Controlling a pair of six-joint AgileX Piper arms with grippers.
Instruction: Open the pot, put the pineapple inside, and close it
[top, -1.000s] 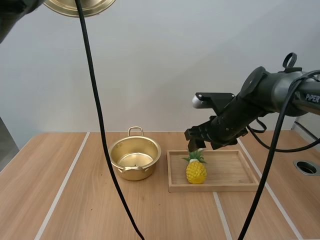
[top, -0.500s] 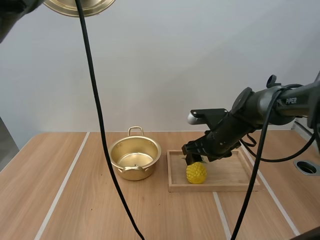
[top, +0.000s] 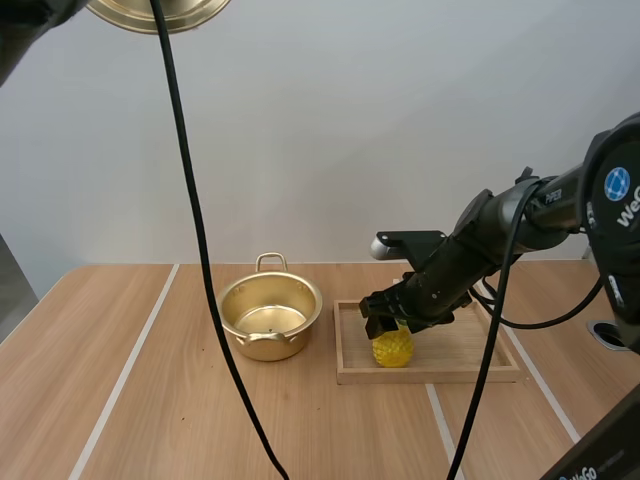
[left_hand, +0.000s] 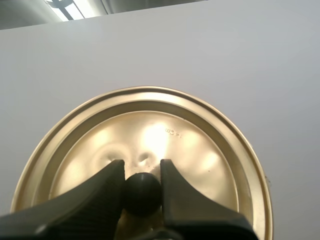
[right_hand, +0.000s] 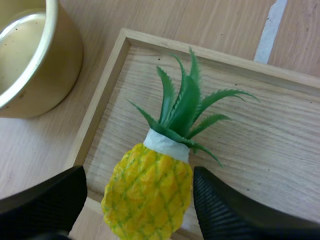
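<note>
As seen from above, largest item first: the tabletop (top: 120, 400), pale wood with white stripes, carrying two things. Right of centre, the wooden tray (top: 460, 350), flat on the tabletop with a long side toward the arms. Just left of the tray and apart from it, the pot (top: 270, 318): lidless, brass-coloured, one loop handle at the back and one at the front, shiny bottom exposed. High over the left side of the tabletop and well apart from the pot, the lid (left_hand: 150, 135), clamped by its black knob (left_hand: 142, 195) between the fingertips of the left hand (left_hand: 141, 170). Inside the tray, at the end nearest the pot and close to the front rim, the pineapple (right_hand: 150, 185) — yellow body, green crown. Low over the pineapple, the right hand (right_hand: 140, 175), fingers spread wide — one on each side of the yellow body, with a gap visible on both sides in the right wrist view.
</note>
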